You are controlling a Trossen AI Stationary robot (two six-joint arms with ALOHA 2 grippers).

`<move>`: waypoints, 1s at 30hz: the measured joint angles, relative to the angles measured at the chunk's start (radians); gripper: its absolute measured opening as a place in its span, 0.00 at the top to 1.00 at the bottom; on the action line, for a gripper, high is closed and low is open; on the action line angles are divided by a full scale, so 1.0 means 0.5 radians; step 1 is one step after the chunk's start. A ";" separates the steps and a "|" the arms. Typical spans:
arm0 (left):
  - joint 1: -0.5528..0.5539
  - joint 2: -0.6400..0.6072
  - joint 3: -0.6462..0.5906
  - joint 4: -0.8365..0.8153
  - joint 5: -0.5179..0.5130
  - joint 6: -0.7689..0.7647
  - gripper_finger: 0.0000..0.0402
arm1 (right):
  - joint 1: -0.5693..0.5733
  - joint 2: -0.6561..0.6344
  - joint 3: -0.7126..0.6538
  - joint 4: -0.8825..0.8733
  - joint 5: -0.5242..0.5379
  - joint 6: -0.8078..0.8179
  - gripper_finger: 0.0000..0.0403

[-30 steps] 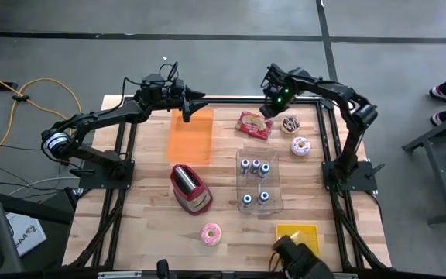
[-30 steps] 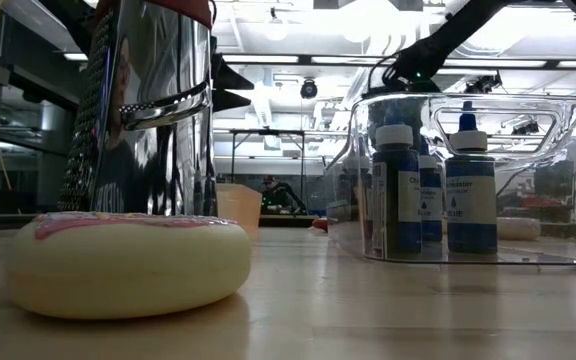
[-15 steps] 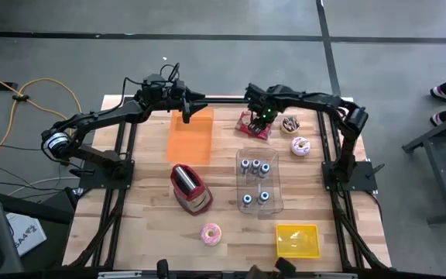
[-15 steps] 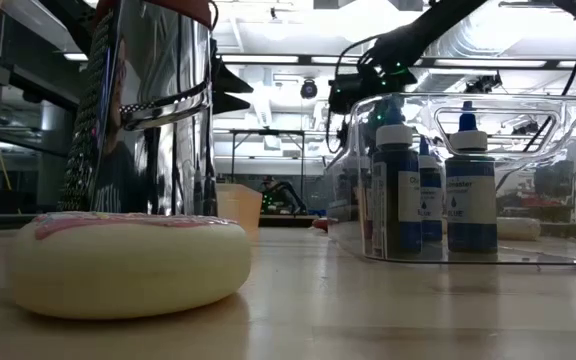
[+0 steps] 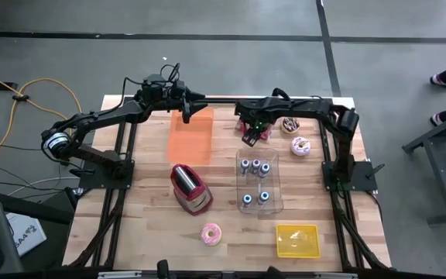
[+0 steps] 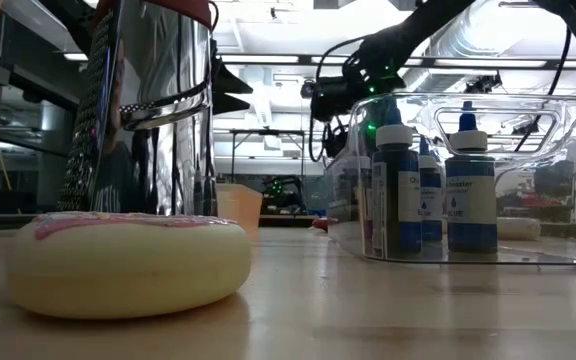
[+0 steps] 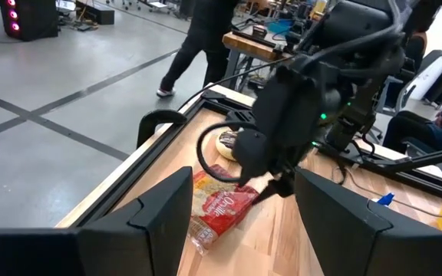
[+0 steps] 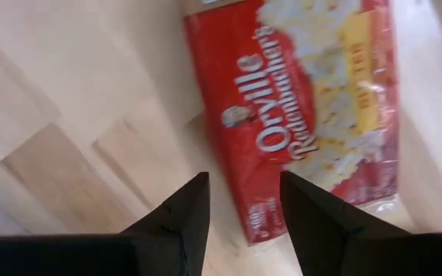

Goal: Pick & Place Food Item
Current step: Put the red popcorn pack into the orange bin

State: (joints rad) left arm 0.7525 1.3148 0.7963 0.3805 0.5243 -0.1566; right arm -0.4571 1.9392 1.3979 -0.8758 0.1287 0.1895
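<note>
Popcorn bag (image 5: 256,126), the red Orville Redenbacher's one, is lying flat on the bench (image 5: 149,225) up around 12 o'clock, a touch right of centre. The right pincer (image 5: 248,133) hangs just above the bag's edge, fingers parted with bare wood showing between them in its own wrist view, so it's not holding anything. The left pincer (image 5: 186,105) waits at roughly 11 o'clock over the far end of the orange tray (image 5: 190,138), fingers spread wide and empty too. At about 3 o'clock from the bag there's a chocolate donut (image 5: 289,124), and a pink-iced donut (image 5: 300,146) sits near it. The clear bin of blue-capped bottles (image 5: 258,180) is mid-bench, the red-topped grater (image 5: 190,188) at its 9 o'clock, another pink donut (image 5: 210,234) near 6, and a yellow tray (image 5: 298,240) at around 5.
</note>
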 joint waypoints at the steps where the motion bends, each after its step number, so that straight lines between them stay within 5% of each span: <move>1: 0.000 0.000 0.000 0.000 0.001 0.000 0.45 | 0.011 0.000 0.000 -0.011 -0.001 0.002 0.64; 24: 0.000 0.000 0.000 0.000 0.074 0.005 0.45 | 0.073 0.216 -0.004 -0.054 0.238 -0.130 0.64; 30: 0.000 0.000 0.000 0.001 0.074 0.003 0.45 | 0.071 0.215 -0.005 -0.047 0.260 -0.138 0.73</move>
State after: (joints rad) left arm 0.7525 1.3148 0.7963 0.3811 0.5613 -0.1551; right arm -0.4217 2.0468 1.3956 -0.8993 0.2588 0.1204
